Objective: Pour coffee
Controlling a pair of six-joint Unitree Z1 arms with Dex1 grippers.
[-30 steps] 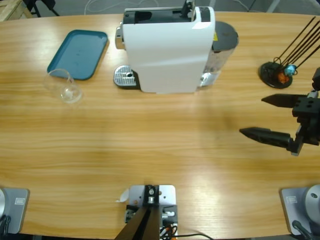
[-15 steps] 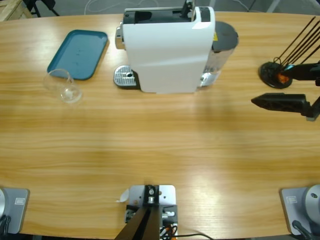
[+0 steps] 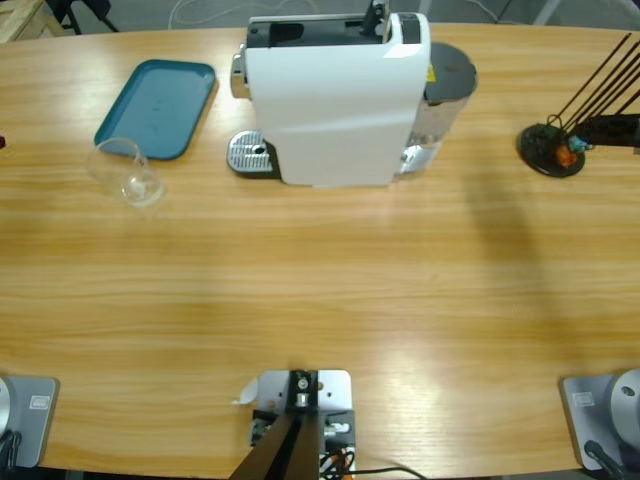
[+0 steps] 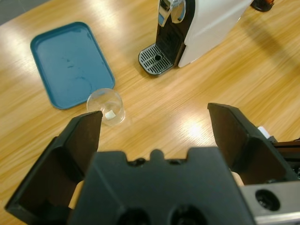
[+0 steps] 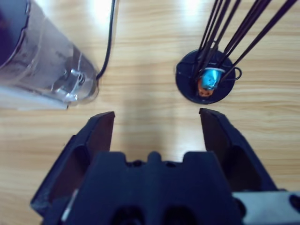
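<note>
A small clear glass tumbler (image 3: 126, 173) stands on the wood just in front of the teal tray (image 3: 157, 106). The tumbler (image 4: 107, 105) looks empty apart from a pale speck at its bottom; no coffee shows anywhere. The white coffee machine (image 3: 335, 98) sits at the back middle, with its metal drip grate (image 4: 155, 60) bare. My left gripper (image 4: 154, 115) hovers open above the table, the tumbler just beyond its left jaw. My right gripper (image 5: 157, 116) is open over bare wood, short of the capsule stand (image 5: 206, 80). In the high view only a black sliver of it shows at the right edge.
The capsule stand (image 3: 550, 148) is a black base with long wire rods and holds a small orange and blue capsule. The machine's clear water tank (image 5: 44, 58) and a black cable (image 5: 110, 37) lie left of the right gripper.
The right gripper has swung from the front right of the table towards the back, beside the capsule stand, and has almost left the high view. The left gripper has moved a little, its tip just entering the high view at the left edge.
</note>
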